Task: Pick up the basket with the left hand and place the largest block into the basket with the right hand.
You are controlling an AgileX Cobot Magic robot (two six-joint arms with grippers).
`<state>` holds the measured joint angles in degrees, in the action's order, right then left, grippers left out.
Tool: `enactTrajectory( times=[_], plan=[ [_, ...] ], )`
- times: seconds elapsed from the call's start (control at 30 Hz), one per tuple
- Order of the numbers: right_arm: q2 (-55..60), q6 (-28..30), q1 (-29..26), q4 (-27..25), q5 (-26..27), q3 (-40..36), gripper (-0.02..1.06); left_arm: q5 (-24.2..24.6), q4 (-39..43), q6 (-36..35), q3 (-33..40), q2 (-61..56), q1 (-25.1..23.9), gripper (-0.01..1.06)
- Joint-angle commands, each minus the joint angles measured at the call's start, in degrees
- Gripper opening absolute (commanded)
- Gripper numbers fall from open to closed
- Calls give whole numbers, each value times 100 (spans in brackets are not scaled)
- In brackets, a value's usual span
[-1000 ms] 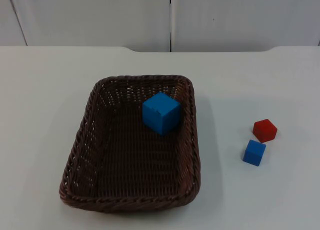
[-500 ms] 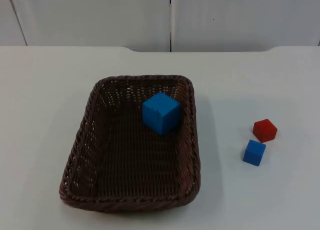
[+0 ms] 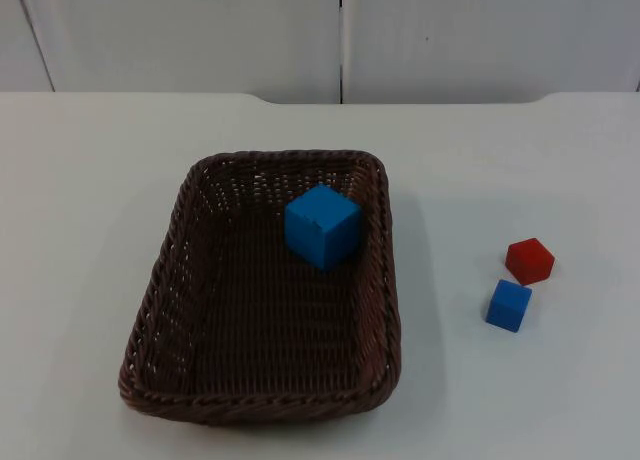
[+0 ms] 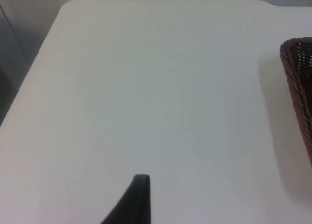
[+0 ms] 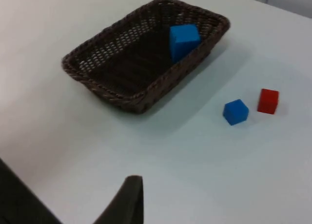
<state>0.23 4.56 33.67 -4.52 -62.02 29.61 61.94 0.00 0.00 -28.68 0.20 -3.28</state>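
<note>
left claw: well off to the left of the basket, over bare desk; one black fingertip in its wrist view, can't tell if wide or narrow; arm waits
basket: brown wicker, flat on the desk, centre-left in top view; its rim edge also in the left wrist view; nothing gripping it
big blue block: inside the basket, near the far right corner, tilted a bit, close to the right wall
small blue block: on the desk, well right of the basket
red block: just beyond the small blue one, near it, can't tell if touching
right claw: back from the basket and blocks, looking over them from a distance; it's open
change: nothing has moved across the last second, same layout in top view
task read: largest block already in, basket set down, both arms clear; looks finished
</note>
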Motion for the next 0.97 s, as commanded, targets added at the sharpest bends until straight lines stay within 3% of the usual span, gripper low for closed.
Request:
enactTrajectory(
  times=[0.0, 0.7, 0.93],
  plan=[
    [-23, -2, -284, -25, 30, -3, 105, -45, 0, 0, 26, -20, -13, 105],
    [-23, -2, -2542, -25, 30, -3, 105, -45, 0, 0, 26, -20, -13, 105],
    [-23, -2, -2915, -25, 30, -3, 105, -45, 0, 0, 26, -20, -13, 105]
  ],
)
